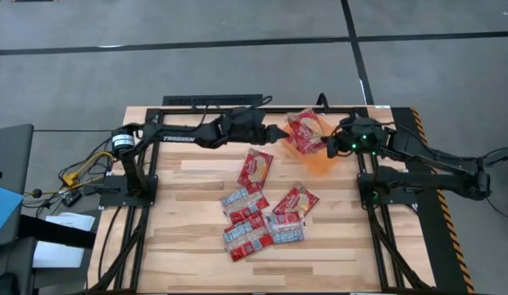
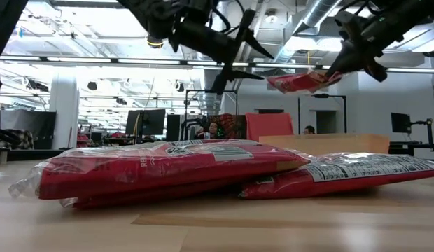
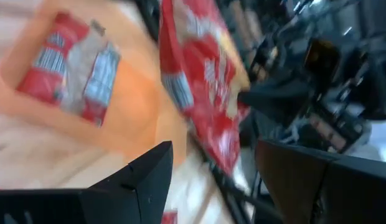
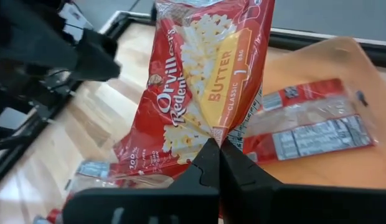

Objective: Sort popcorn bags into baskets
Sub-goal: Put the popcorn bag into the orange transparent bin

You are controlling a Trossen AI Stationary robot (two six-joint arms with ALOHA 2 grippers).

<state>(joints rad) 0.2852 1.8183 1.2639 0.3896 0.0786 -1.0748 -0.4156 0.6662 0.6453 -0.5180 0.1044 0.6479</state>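
My right gripper [image 4: 218, 146] is shut on one red popcorn bag [image 4: 205, 74], held in the air over the orange basket [image 4: 342, 174] at the table's far right [image 1: 319, 162]. Another popcorn bag [image 4: 311, 134] lies flat inside the basket. My left gripper [image 1: 277, 131] reaches in from the table's left. It stands open [image 3: 215, 149] just short of the held bag's free end and touches nothing. Several more popcorn bags [image 1: 262, 213] lie flat on the wooden table's middle, some overlapping. My right gripper pinches the bag's end edge [image 4: 221, 132] between its two fingers. The fingers come from the table's right, slanting down. The bag sticks out from the fingertips toward the left arm, lifted clear of the basket and table [image 2: 304, 82].
Black frame rails [image 1: 213, 102] run along the table's far edge and down both sides by the arm bases. The loose bags [image 2: 168, 164] fill the middle of the table. Bare wood lies along the near edge [image 1: 254, 274] and at the left [image 1: 188, 176].
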